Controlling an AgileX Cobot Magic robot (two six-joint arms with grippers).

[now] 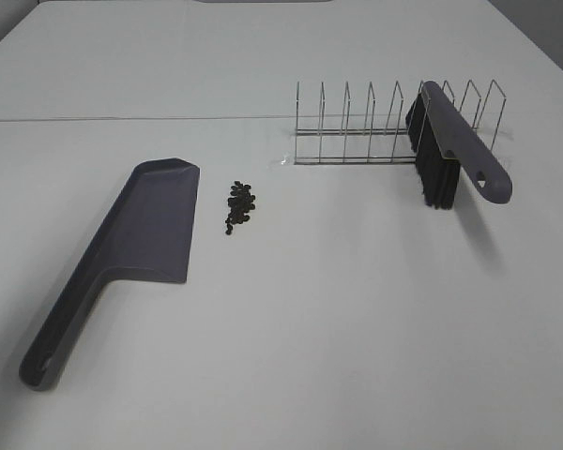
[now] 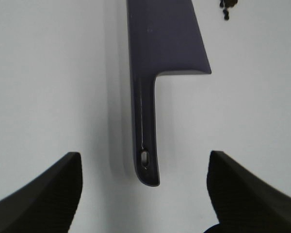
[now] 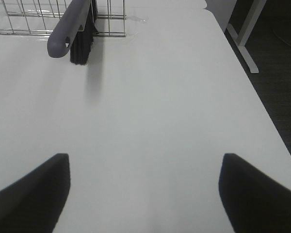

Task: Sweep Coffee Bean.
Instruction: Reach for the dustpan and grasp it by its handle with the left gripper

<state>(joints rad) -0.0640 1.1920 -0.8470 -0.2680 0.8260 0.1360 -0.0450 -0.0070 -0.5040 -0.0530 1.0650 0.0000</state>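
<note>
Jaws wide and empty on left gripper [image 2: 143, 162] and right gripper [image 3: 145, 162]. The beans [image 1: 239, 204] lie beside the dustpan [image 1: 141, 239], well beyond the left gripper; its wrist view catches few.

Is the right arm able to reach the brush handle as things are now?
Probably yes. The brush leans in the wire rack, its handle end sticking out toward the open right gripper. In the right wrist view nothing stands between them.

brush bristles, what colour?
The brush bristles are black. They show best in the exterior high view.
</note>
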